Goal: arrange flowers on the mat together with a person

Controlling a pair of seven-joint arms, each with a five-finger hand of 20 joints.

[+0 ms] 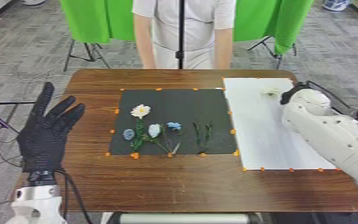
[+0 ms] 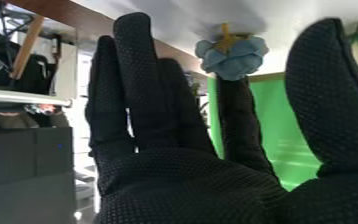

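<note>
One brown table (image 1: 158, 195) bears a white mat (image 1: 278, 135) on the right and a dark mat (image 1: 189, 102) mid-table. The left hand (image 1: 44, 137) is mostly closed, fingers apart; the right hand (image 1: 291, 93), partly open and closing, is by the white mat's far right edge. Several flowers (image 1: 140, 111) lie on the dark mat, one pale bloom (image 1: 270, 91) on the white.

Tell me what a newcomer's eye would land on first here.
Probably the left hand, gloved in black, its fingers apart, at the left side of the table in the head view. Next would come the dark mat in the middle, with a white flower toward its far left corner. In the right wrist view, a blue flower stands out close to the right hand.
</note>
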